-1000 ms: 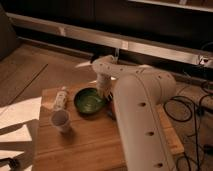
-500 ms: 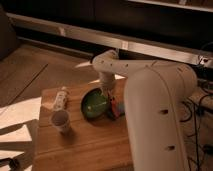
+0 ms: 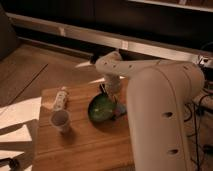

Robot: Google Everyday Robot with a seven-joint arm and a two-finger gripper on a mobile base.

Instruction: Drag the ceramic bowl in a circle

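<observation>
The gripper (image 3: 108, 93) sits at the far rim of the bowl (image 3: 102, 108), raised over the counter (image 3: 85, 150); whether it is clamped on the rim or just pressing there can't be told, as the wrist blocks it. The bowl is directly below and just in front of the gripper. The cup (image 3: 61, 121) stands upright well to the gripper's L and nearer the camera. A pale bottle-like item (image 3: 60, 99) lies on its side, also L of the gripper, just behind the cup. The white arm (image 3: 160, 115) bulks in from the R, filling much of the view.

Progress, as judged: the bowl is lifted and being carried, w/ only a short arc covered. Most of the circle is left, plus the return to the start point.

Vs. a second ago: the bowl has moved up, R and a little toward the near edge, away from the cup. The gripper has travelled w/ it. The arm has swung further across the frame. Cup and bottle-like item haven't moved.
</observation>
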